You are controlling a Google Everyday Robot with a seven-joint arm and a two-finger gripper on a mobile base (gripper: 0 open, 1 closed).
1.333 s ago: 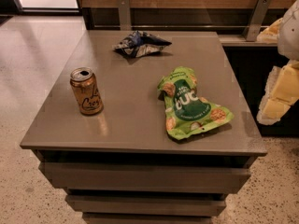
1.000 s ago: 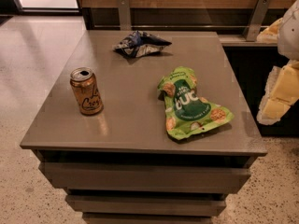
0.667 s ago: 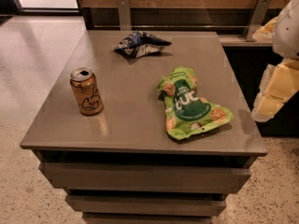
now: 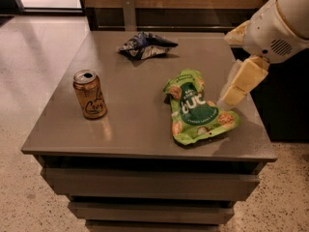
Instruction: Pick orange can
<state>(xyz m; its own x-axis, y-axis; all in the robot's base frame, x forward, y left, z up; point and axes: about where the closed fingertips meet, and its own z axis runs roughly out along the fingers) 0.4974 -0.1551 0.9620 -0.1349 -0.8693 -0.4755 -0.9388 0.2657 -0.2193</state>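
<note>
Can (image 4: 90,94) stands upright at the table's (image 4: 145,139) left front, untouched. Gripper (image 4: 231,64) has swung in from the right edge and now hangs over the table's right side beside the bag (image 4: 195,108), fingers apart, empty. I judge the approach begun, with the can well apart.

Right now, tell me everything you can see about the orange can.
The orange can is a small coppery-orange metal drink can with dark cursive lettering and a silver pull-tab top. It stands upright on the left side of the grey table, touching nothing else. The gripper hovers at the table's right edge, beyond the green snack bag, well away from it.
</note>
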